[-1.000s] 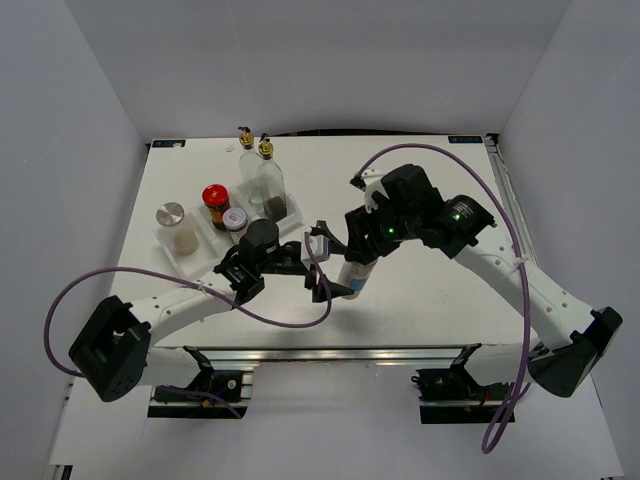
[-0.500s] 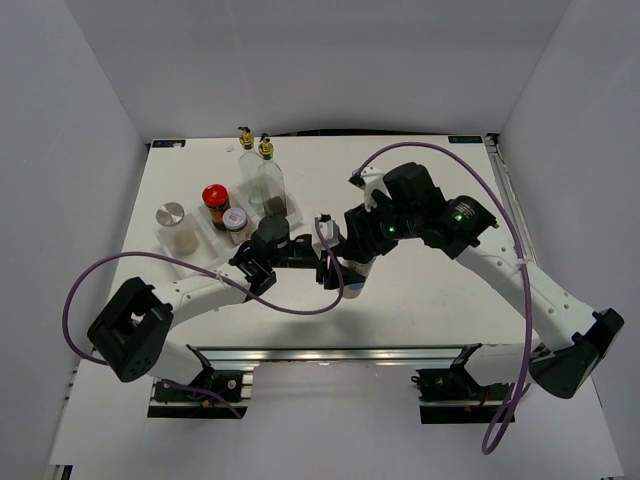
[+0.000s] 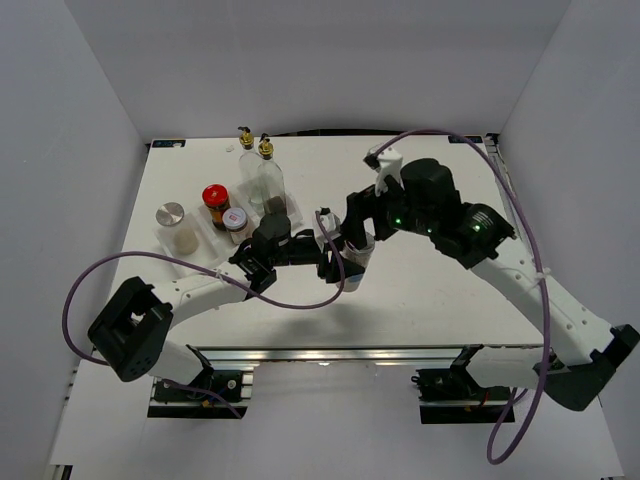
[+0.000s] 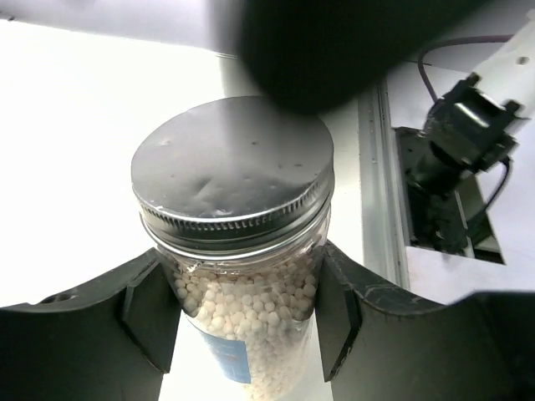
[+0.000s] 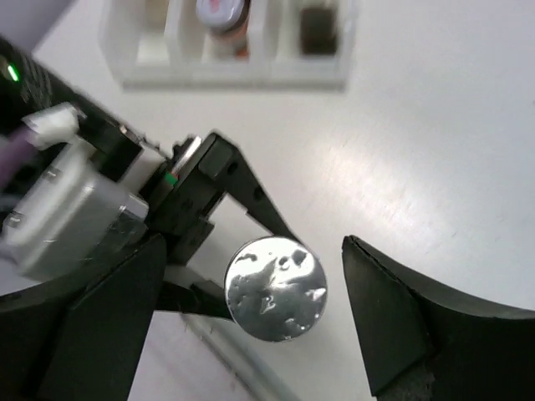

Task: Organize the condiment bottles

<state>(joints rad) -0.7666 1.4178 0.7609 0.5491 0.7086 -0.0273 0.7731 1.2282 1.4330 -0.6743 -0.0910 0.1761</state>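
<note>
The left gripper (image 4: 242, 313) clasps a silver-capped shaker (image 4: 234, 175) of white beads near the middle of the table (image 3: 420, 290). Its blue label (image 4: 227, 361) is unreadable. The right gripper (image 5: 255, 317) hangs above the cap, fingers spread wide.

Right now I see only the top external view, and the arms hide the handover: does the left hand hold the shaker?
Observer: Yes. The left wrist view shows the left hand clamped on the glass of the silver-capped shaker.
Operator: And the other arm?
Observer: The right wrist view shows the right hand open, its fingers clear of the cap on both sides.
Operator: Is the shaker full?
Observer: Its white pellets reach up to the cap.
</note>
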